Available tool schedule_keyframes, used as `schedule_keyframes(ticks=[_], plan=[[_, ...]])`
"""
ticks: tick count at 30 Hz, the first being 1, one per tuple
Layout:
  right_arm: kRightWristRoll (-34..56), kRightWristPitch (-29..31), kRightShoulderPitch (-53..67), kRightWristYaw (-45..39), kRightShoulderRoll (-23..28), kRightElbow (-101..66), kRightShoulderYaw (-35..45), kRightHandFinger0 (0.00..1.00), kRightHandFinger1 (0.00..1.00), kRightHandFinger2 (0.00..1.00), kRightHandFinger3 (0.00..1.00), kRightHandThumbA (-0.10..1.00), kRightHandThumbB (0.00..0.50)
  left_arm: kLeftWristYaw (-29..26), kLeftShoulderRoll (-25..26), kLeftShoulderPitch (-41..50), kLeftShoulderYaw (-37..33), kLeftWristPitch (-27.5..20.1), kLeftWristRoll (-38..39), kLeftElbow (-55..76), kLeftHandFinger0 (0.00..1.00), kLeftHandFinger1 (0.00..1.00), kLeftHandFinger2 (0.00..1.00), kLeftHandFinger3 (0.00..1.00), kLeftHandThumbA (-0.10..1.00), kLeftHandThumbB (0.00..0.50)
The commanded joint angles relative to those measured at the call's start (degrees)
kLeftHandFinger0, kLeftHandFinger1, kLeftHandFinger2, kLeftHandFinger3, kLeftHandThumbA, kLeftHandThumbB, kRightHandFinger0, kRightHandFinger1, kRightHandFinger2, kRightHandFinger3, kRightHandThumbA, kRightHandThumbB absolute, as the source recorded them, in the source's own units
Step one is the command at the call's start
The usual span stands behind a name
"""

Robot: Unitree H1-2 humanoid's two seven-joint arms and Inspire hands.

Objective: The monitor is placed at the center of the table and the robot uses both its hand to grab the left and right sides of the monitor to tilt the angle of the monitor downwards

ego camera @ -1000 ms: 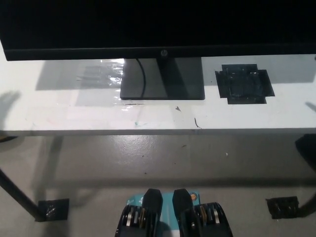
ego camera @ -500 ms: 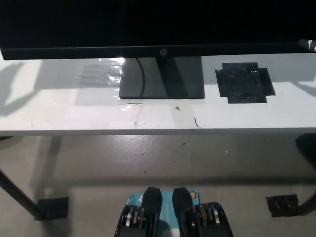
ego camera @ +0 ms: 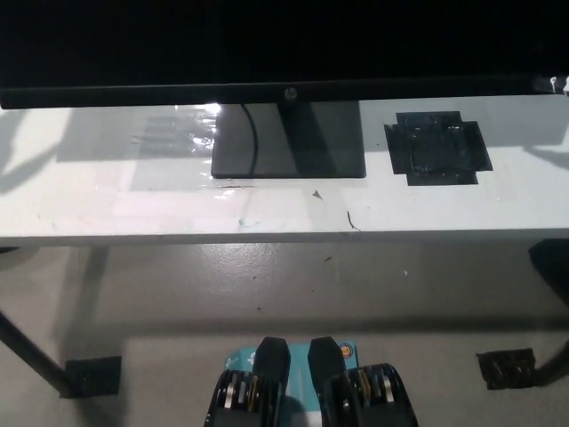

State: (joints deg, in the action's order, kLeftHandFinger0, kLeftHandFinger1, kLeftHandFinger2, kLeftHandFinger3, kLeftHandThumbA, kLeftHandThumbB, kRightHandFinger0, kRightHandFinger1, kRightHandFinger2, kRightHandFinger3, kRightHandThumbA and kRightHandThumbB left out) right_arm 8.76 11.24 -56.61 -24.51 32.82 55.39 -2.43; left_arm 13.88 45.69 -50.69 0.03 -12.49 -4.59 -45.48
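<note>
Here, monitor [ego camera: 284, 53] mid-table [ego camera: 89, 196], right hand [ego camera: 557, 84] barely visible at its right edge, grip unclear.

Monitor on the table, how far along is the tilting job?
Done: the monitor stands mid-table on its base. In hand: hardly anything shows; a pale speck at its lower right corner may be the right hand, and the left hand is out of view. Left: gripping both sides and tilting downward.

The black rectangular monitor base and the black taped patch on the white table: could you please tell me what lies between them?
In the head view, only bare white tabletop separates the black rectangular monitor base from the black taped patch; nothing stands there.
</note>
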Motion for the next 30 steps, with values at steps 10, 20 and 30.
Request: schedule_keyframes(ticks=[10, 20, 30], plan=[[-5.3, 0.8, -6.5, -3.6, 1.9, 1.0, -2.8, 1.00, 1.00, 1.00, 1.00, 0.93, 0.447, 3.3, 2.9, -5.0, -0.6, -4.3, -1.5, -1.8, 1.00, 1.00, 1.00, 1.00, 1.00, 0.365], [-9.8, 2.9, -9.9, 0.0, 1.5, 5.9, -5.1, 1.00, 1.00, 1.00, 1.00, 0.90, 0.494, 4.0, 2.8, -5.5, -1.2, -3.9, -2.7, -0.7, 1.00, 1.00, 1.00, 1.00, 1.00, 0.409], [-16.8, 5.9, -14.1, 7.6, 0.6, 10.3, -8.5, 1.00, 1.00, 1.00, 1.00, 0.87, 0.473, 2.7, 0.2, -13.1, -7.6, -3.2, -8.4, -8.3, 1.00, 1.00, 1.00, 1.00, 0.89, 0.498]])
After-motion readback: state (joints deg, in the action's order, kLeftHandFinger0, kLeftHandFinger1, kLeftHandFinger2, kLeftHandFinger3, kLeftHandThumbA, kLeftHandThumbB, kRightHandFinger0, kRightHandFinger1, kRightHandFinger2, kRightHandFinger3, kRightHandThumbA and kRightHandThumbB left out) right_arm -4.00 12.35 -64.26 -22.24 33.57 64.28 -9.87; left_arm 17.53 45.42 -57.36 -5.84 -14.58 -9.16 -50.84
